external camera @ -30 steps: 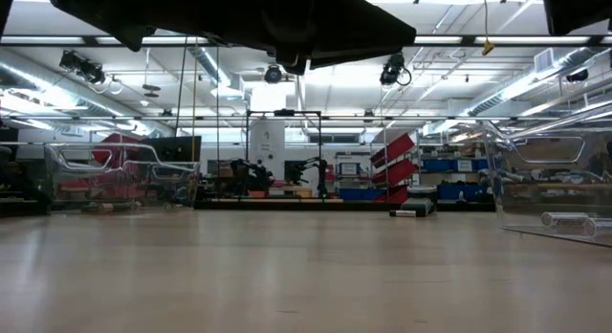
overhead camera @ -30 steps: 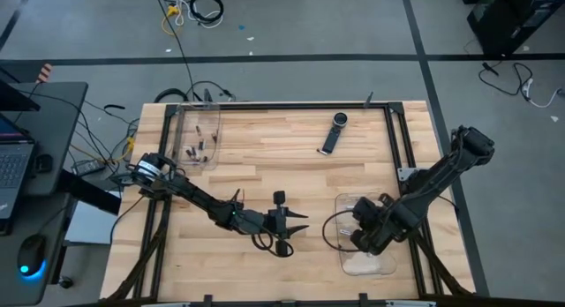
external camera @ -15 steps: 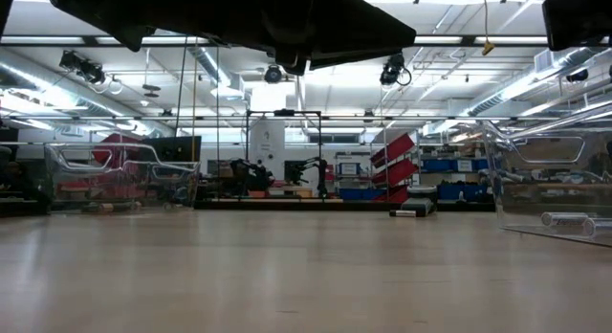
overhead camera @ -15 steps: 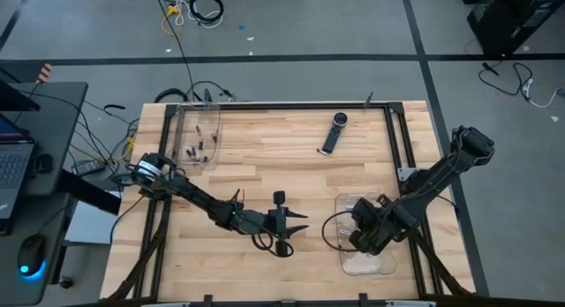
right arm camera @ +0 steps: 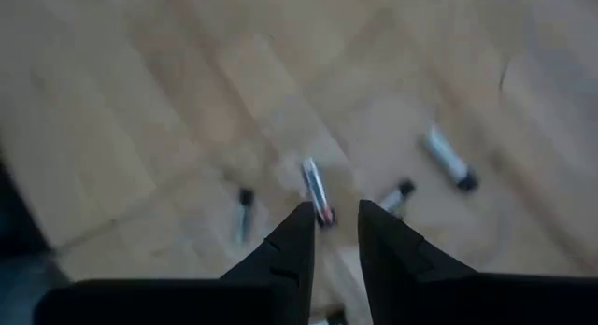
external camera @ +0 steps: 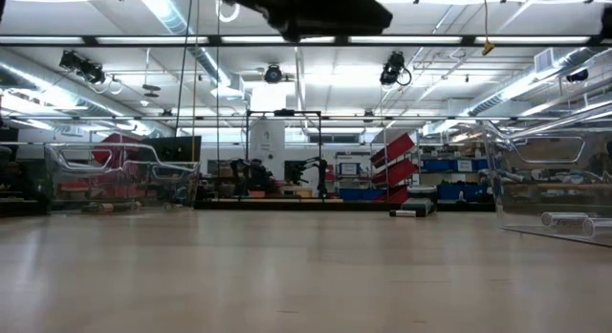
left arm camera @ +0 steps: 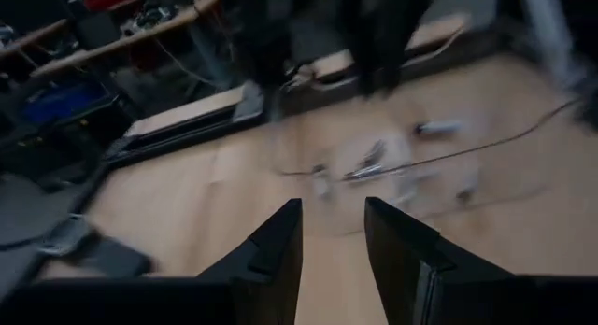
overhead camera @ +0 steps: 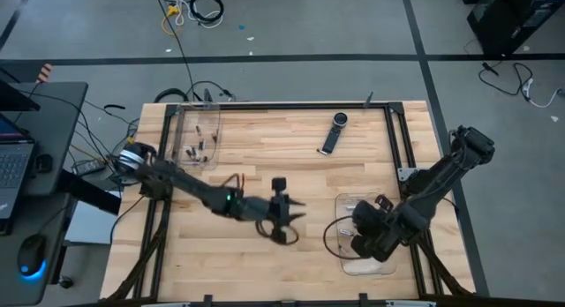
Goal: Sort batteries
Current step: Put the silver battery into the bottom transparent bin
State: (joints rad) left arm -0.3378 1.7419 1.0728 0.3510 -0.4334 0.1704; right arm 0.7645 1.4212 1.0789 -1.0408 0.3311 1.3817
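Left gripper [overhead camera: 288,220] shifted up-table (bare table below)

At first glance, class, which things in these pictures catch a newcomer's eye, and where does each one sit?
Two dark arms reach over a pale wooden table: the left tool hangs near the middle of the front, its fingers apart, while the right tool is over a clear tray at the front right. Small batteries lie scattered under it. A black remote-like device lies alone near the far edge, and another clear tray of batteries sits at the far left.
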